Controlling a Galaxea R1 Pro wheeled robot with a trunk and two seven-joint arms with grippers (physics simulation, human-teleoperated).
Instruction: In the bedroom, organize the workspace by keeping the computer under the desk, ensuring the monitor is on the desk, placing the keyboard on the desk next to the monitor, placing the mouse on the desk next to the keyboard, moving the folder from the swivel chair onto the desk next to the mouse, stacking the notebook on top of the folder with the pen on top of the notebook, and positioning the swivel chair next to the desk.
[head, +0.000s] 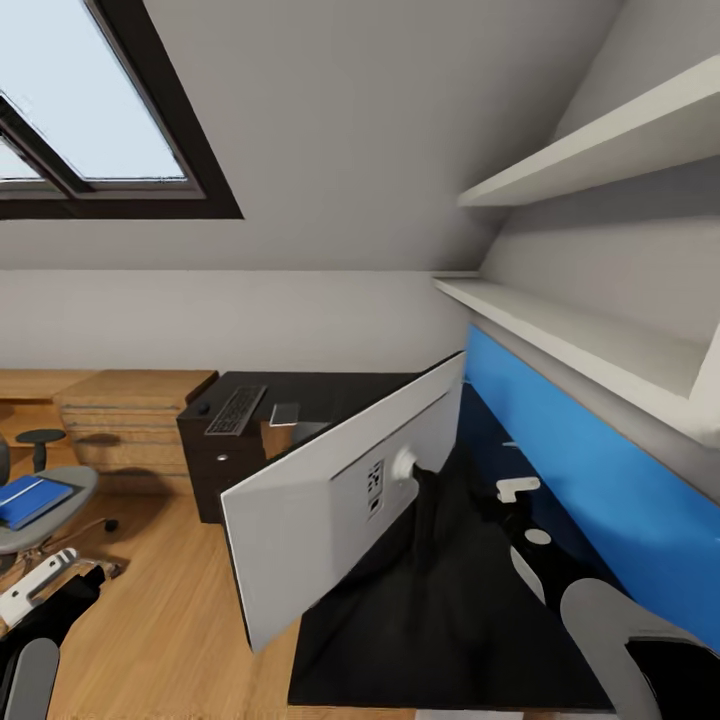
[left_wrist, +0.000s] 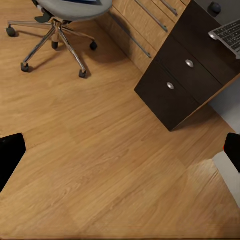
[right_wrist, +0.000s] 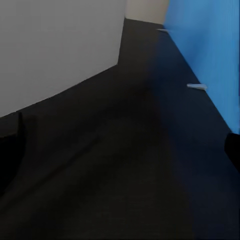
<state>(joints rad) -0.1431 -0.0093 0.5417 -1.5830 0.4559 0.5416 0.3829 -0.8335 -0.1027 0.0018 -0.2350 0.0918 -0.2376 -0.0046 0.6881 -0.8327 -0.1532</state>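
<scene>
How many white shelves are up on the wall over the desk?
2. An upper shelf runs high along the right wall, and a lower shelf sits beneath it, just above the blue panel. More may lie outside the picture.

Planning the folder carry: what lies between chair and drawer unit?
Bare wood floor separates the chair and drawer unit, seen in the left wrist view.

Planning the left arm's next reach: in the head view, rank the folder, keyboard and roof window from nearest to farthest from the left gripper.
1. folder, on the swivel chair just above the left gripper.
2. keyboard, on the desk's far end.
3. roof window, high on the sloped wall.
</scene>
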